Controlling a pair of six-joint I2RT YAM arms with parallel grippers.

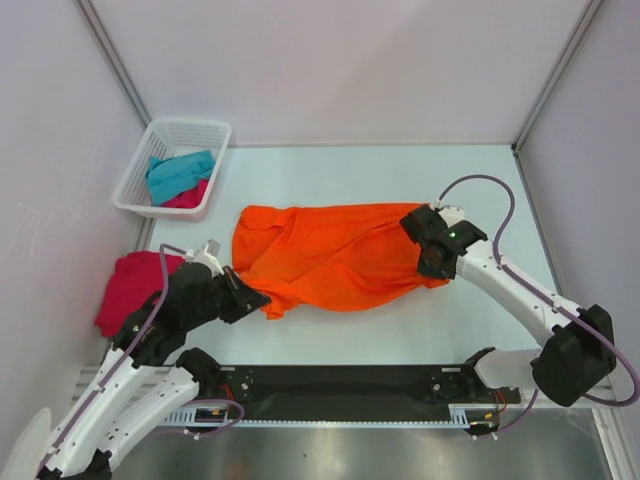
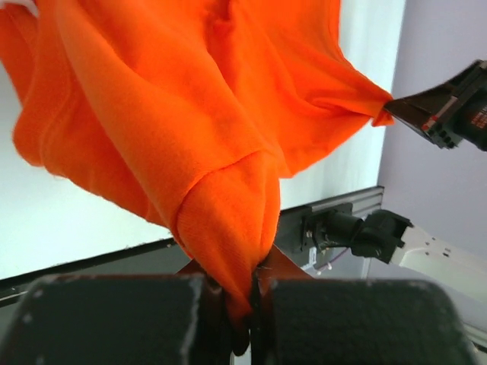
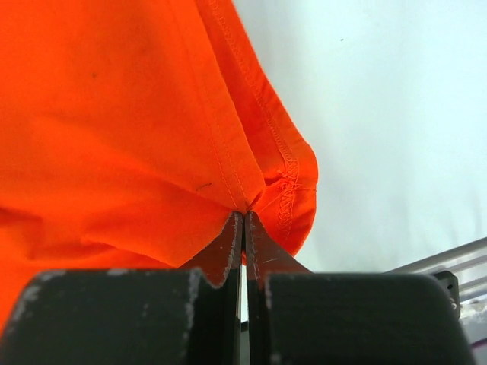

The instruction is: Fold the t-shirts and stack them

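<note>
The orange t-shirt (image 1: 330, 255) lies rumpled across the middle of the table, stretched between both grippers. My left gripper (image 1: 255, 298) is shut on its near left corner, and a thick bunch of orange cloth (image 2: 228, 220) runs down between the fingers (image 2: 243, 304). My right gripper (image 1: 425, 245) is shut on the shirt's right edge, pinching the stitched hem (image 3: 251, 182) at its fingertips (image 3: 243, 220). A crimson t-shirt (image 1: 130, 285) sits in a heap at the table's left edge. In the basket lie a teal t-shirt (image 1: 180, 172) and another pink t-shirt (image 1: 192, 196).
The white lattice basket (image 1: 150, 140) stands at the back left corner. Pale enclosure walls close in the table on the left, right and back. A black rail (image 1: 340, 380) with the arm bases runs along the near edge.
</note>
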